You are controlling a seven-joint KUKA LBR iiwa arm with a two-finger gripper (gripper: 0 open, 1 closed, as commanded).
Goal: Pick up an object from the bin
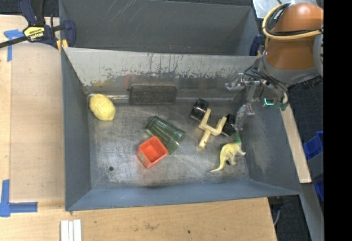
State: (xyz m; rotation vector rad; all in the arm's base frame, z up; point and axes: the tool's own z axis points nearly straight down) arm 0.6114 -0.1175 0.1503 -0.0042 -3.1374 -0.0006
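the gripper (pixel 242 115) hangs low at the right end of the grey bin (pixel 77 124), close to the right wall and above the floor. whether it is spread or closed i cannot tell, and nothing shows as caught in it.

two things lie closest. the tan cross-shaped piece (pixel 209 129) lies just to the left of the gripper, its long bar running from near-left to far-right, so its far end points almost at the tip. a small black part (pixel 230 121) sits between that end and the gripper. the yellow toy dinosaur (pixel 229 156) lies on the near side of the gripper and slightly left, body slanting the same way, head toward the right wall and tail trailing near-left.

my judgement is that no thing is picked yet. a short shift left would put the gripper over the tan piece, and a short pull toward the near wall over the dinosaur. either grasp would go best across the slanting long axis.

the black cap (pixel 199 109) lies right beside the tan piece; the green cup (pixel 165 131), red cup (pixel 152 152), yellow lemon (pixel 102 108) and dark block (pixel 152 94) lie well apart to the left.
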